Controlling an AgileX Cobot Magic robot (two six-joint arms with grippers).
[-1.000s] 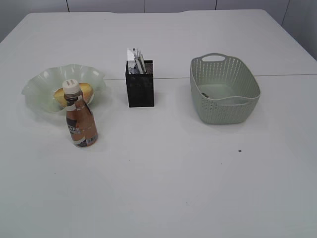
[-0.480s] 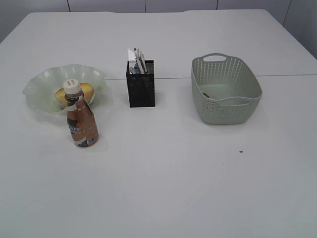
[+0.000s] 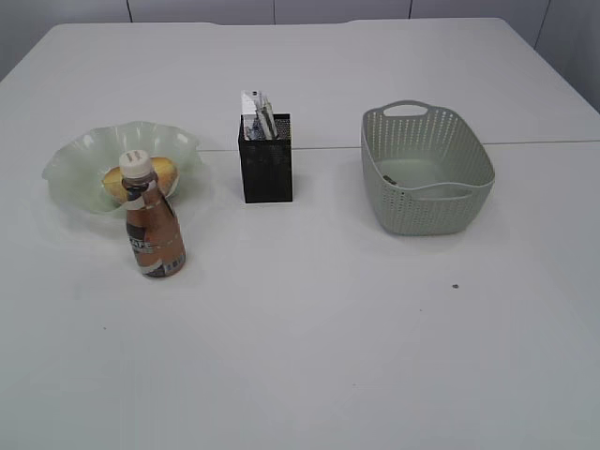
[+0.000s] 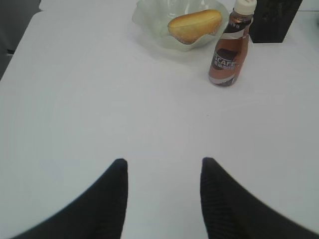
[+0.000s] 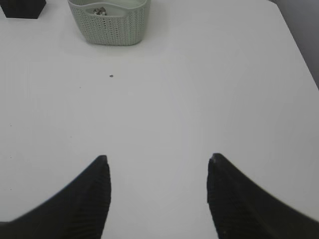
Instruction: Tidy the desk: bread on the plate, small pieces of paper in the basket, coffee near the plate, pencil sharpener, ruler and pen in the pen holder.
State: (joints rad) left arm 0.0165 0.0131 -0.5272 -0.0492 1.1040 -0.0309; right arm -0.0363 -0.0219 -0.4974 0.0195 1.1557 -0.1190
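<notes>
Bread [image 3: 155, 172] lies in the green plate [image 3: 75, 164] at left of the white table [image 3: 309, 328]. Coffee bottle [image 3: 154, 230] stands upright just in front of the plate, near its rim, hiding part of the bread in the exterior view. Black pen holder [image 3: 267, 169] sits mid-table, upright, with a ruler [image 3: 251, 105] and other items sticking out the top; can't tell which is which. Basket [image 3: 427, 173] to the right, well apart from the holder; crumpled paper scraps [image 5: 98, 10] inside it, seen in right wrist view. Left claw [image 4: 163, 167] open, empty, above bare table short of the bottle. Right claw [image 5: 158, 162] open wider, empty, above bare table short of the basket.
</notes>
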